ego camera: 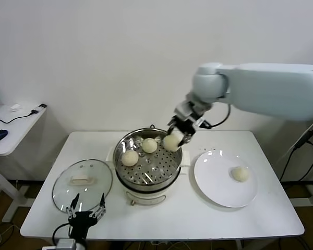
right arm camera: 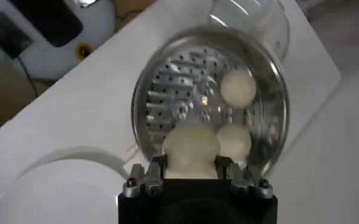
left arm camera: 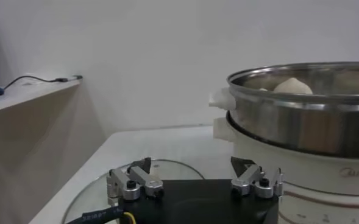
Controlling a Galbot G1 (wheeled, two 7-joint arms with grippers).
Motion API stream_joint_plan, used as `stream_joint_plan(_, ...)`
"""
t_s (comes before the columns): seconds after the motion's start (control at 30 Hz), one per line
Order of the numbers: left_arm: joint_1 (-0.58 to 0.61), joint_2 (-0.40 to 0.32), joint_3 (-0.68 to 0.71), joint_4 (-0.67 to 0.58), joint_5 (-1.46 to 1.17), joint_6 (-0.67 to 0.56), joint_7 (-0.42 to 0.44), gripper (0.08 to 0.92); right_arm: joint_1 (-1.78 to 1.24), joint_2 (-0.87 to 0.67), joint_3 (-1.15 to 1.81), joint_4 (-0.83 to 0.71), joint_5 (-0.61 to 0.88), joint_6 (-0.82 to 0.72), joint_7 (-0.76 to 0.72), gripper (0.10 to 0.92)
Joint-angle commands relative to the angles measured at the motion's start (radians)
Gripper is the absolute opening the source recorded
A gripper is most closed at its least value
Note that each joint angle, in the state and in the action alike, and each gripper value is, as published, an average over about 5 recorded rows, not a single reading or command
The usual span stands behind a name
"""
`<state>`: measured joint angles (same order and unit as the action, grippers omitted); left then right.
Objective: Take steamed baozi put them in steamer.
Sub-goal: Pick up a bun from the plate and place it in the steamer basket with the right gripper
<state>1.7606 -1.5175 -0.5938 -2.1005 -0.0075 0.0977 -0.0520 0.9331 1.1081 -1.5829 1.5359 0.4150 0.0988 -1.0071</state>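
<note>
- Nearest the head camera, the left gripper (ego camera: 86, 209) hovers at the table's (ego camera: 161, 219) front edge, fingers spread apart and empty, well above the level of the glass lid (ego camera: 82, 182).
- Clamped in the right gripper (ego camera: 178, 136) is one baozi (ego camera: 171, 142), held over the steamer's (ego camera: 148, 179) back right rim.
- Two more buns (ego camera: 149, 145) (ego camera: 130, 158) lie on the perforated tray inside the steamer.
- A fourth bun (ego camera: 240, 174) sits on the white plate (ego camera: 214, 182), right of the steamer.
</note>
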Motion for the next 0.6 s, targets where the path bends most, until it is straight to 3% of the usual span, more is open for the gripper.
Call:
stream_joint_plan(0.03,0.003,-0.001,0.001,0.001,0.005,-0.001,-0.001,0.823,-0.171,0.188,0.053,-0.017,-0.262,0.297,-0.007,0.551)
stream_joint_plan(0.6,0.016,0.002,-0.009,0.001,0.003,-0.008,-0.002,0.823,-0.379,0.273,0.076,-0.277,-0.347,0.385,0.041,0.555)
